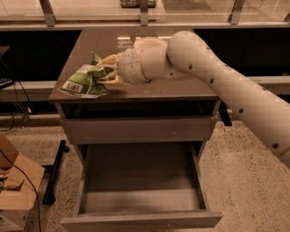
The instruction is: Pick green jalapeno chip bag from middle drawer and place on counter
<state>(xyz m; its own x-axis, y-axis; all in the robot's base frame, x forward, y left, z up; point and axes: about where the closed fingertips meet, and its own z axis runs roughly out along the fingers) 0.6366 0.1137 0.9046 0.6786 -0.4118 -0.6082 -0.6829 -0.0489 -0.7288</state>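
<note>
Closest of all, the wide grey-brown middle drawer (140, 176) stands pulled out, and its smooth floor has nothing on it. Above it is a flat, shut drawer front (136, 130).

The small crumpled light-green foil chip bag (84, 84) is up at the front left corner of the dark grey-brown bench (172, 90). The robot's two-finger tool (103, 72) is pinched tight on the bag's right end. It is hard to tell if the bag rests on the top or hangs just over it.

All of the bag is just inside the left edge. If the tool lets go here, the bag might tip off and land on the speckled stone floor (253, 172) or in the drawer. The foil looks slippery too, so it might slide.

The bench top is flat and a bit shiny. A brown cardboard box (16, 190) sits low on the left. The fat white robot arm (226, 77) reaches in from the right. Behind are dark shelves (41, 54) and metal rail posts (145, 11).
</note>
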